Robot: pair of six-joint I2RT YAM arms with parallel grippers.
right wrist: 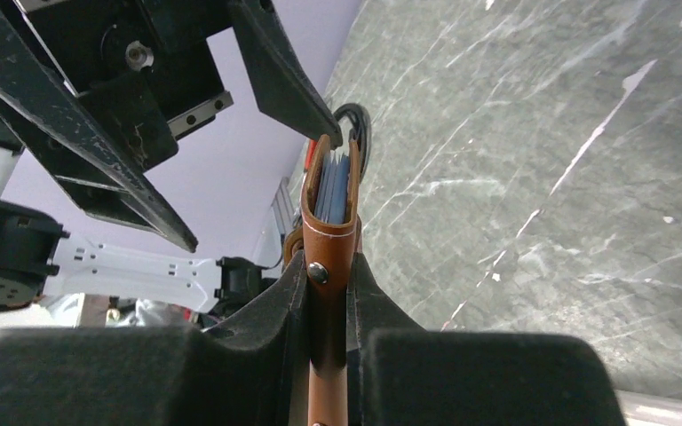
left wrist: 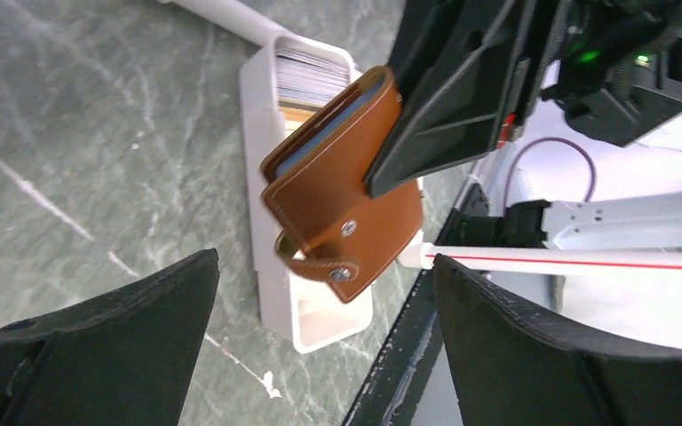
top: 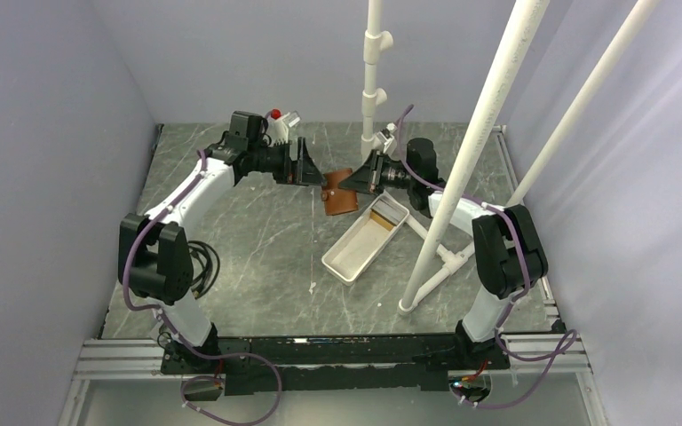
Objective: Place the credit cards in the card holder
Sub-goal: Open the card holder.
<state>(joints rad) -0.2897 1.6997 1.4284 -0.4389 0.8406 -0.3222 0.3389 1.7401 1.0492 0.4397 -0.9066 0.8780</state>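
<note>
The card holder (top: pixel 338 191) is a brown leather wallet with a snap strap, held in the air above the table's middle. My right gripper (top: pixel 361 177) is shut on it, its fingers pressing both faces of the card holder (right wrist: pixel 330 240). Blue credit cards (right wrist: pixel 333 186) stand edge-on inside the wallet, and a blue edge (left wrist: pixel 337 124) shows at the card holder's (left wrist: pixel 346 204) mouth. More credit cards (left wrist: pixel 306 75) lie stacked at one end of the white tray (left wrist: pixel 262 133). My left gripper (left wrist: pixel 324 266) is open, just short of the wallet, with nothing between its fingers.
The long white tray (top: pixel 342 257) lies diagonally right of centre, cards (top: pixel 389 216) at its far end. White PVC pipes (top: pixel 479 151) rise from the table on the right and at the back. A small red knob sits on the left arm's wrist. Cables (top: pixel 202 264) coil by the left arm.
</note>
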